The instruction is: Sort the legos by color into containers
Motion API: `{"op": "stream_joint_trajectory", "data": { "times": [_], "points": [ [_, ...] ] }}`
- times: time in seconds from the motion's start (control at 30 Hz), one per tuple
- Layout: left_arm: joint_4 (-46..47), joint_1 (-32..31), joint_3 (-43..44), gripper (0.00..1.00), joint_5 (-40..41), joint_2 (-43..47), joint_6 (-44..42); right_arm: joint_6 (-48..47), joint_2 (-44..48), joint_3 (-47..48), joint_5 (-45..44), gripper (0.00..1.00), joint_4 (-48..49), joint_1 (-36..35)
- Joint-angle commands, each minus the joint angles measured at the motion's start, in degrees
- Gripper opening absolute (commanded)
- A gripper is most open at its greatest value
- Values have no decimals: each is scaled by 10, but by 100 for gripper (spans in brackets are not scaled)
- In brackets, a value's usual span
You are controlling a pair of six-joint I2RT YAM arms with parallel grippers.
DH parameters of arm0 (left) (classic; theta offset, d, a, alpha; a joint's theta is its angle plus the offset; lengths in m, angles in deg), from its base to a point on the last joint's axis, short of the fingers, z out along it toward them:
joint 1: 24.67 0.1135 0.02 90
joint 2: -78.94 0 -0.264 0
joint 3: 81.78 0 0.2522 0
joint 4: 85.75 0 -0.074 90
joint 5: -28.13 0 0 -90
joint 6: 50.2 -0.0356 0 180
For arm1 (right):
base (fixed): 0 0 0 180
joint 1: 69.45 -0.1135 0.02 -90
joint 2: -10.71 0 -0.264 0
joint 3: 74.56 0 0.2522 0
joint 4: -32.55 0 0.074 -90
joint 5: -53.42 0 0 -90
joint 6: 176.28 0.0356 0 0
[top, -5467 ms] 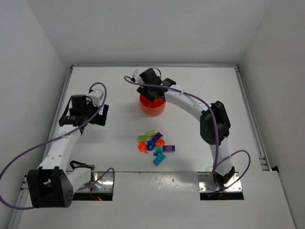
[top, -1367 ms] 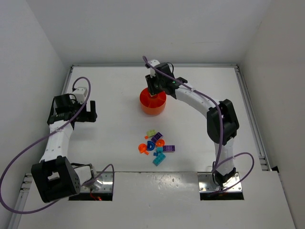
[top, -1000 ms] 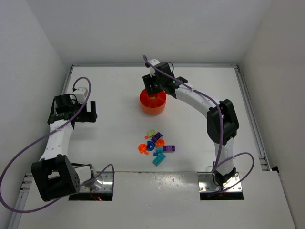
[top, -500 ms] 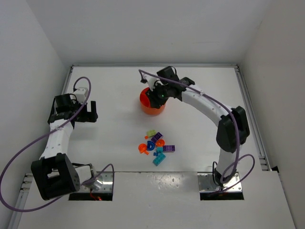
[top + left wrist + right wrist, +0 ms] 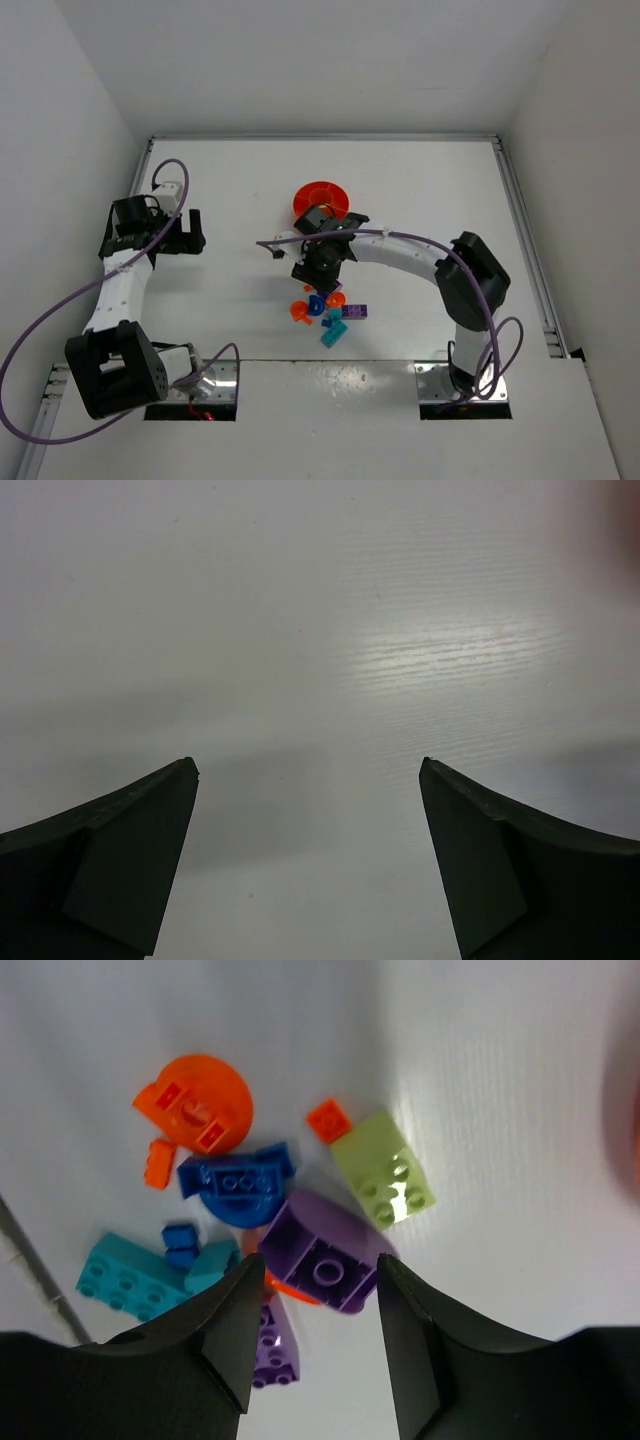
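The right gripper [image 5: 312, 1272] hung with jaws apart over a purple brick [image 5: 330, 1260], its fingers [image 5: 225, 1335] cutting off the brick's near edge. The other legos [image 5: 335, 318] lay partly hidden under it. The orange dish [image 5: 320, 194] sat at twelve o'clock. The left gripper [image 5: 310, 775] gaped over the table [image 5: 300, 600].
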Motion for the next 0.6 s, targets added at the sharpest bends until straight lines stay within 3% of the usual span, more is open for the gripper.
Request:
{"op": "stream_joint_trajectory", "data": {
  "times": [0.0, 0.23, 0.57],
  "points": [
    [16, 7, 16, 100, -11, 4, 5, -7, -22, 53, -33, 49, 41, -9],
    [16, 13, 11, 100, -11, 4, -1, -18, -87, 99, -84, 51, 36, -35],
    [21, 13, 6, 100, -11, 4, -6, -79, -117, 82, -147, 58, 36, -52]
  ]
}}
